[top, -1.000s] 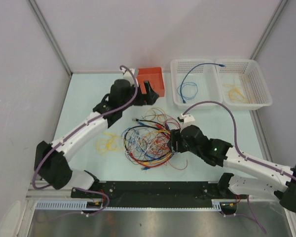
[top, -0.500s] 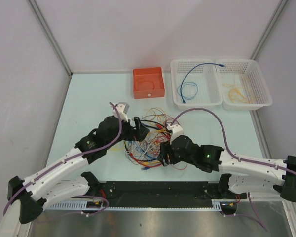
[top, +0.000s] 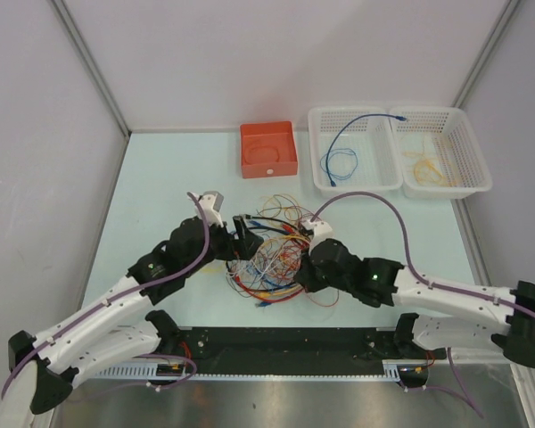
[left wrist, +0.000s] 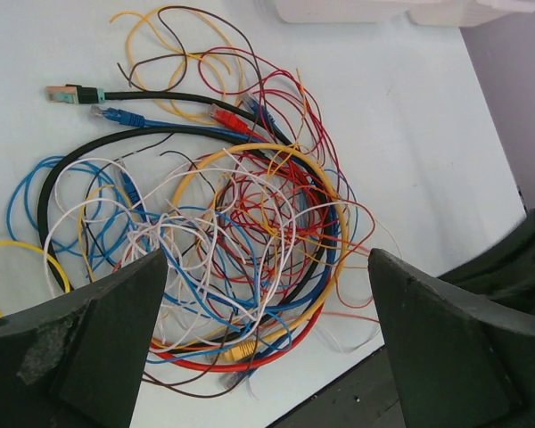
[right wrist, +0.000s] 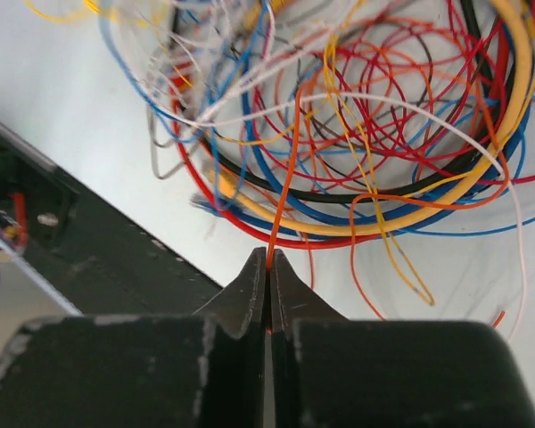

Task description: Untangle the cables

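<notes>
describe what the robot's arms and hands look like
The left arm and right arm have white links, black joints and a thick purple cable each. The right arm shows a small green light. The left hand and right hand have dark wedge-shaped fingers.

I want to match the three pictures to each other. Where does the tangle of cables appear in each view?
Top external: the cable tangle lies at the centre of the table.
Left wrist: it fills the middle, between the fingers of the open left gripper.
Right wrist: it fills the upper part, above the right gripper, shut on an orange wire.
Shared landmark: the black rail beside the tangle's near edge.
</notes>
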{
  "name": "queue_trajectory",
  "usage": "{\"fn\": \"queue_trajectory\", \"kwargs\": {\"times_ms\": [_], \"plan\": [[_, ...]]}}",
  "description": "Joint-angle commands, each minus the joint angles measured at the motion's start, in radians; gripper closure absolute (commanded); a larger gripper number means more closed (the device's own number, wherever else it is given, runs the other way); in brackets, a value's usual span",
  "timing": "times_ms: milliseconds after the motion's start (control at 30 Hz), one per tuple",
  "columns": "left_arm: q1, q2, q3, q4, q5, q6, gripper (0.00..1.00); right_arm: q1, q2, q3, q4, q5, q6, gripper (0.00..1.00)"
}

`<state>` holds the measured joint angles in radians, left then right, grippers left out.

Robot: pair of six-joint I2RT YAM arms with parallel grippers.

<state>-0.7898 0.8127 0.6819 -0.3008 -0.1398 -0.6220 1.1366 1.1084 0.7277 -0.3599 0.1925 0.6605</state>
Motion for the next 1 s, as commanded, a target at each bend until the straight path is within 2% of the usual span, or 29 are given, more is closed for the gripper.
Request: {"fn": "queue_trajectory", "kwargs": {"times_ms": [0,100,200,233,333,400,600,733,967], "plan": [[-0.005,-0.046,-0.022,0.032,-0.04,-0.036,0.0,0.0,-0.188,0.112,0.049,0.065,-0.064,1.0],[-0.002,-0.085,-0.034,0.061,-0.084,-0.035,0.0,-0.011,-0.271,0.256,0.009,0.099,-0.16,1.0],[-0.003,-0.168,-0.082,0.162,-0.116,-0.038,0.0,-0.011,-0.265,0.386,-0.069,0.114,-0.225,1.0],[-0.003,-0.193,-0.112,0.24,-0.118,-0.029,0.0,-0.009,-0.263,0.451,-0.082,0.114,-0.24,1.0],[-0.003,-0.277,-0.168,0.417,-0.08,0.008,0.0,0.0,-0.263,0.528,-0.094,0.11,-0.24,1.0],[-0.002,-0.291,-0.171,0.471,-0.031,0.046,0.0,-0.001,-0.256,0.558,-0.091,0.091,-0.231,1.0],[-0.015,-0.221,-0.156,0.669,0.184,0.106,0.03,0.003,-0.219,0.595,-0.09,0.058,-0.214,1.0],[-0.065,-0.149,-0.148,0.807,0.218,0.172,0.02,0.003,-0.209,0.596,-0.083,0.042,-0.199,1.0],[-0.132,-0.005,-0.125,0.916,0.262,0.239,0.01,0.011,-0.211,0.596,-0.091,0.028,-0.18,1.0]]}}
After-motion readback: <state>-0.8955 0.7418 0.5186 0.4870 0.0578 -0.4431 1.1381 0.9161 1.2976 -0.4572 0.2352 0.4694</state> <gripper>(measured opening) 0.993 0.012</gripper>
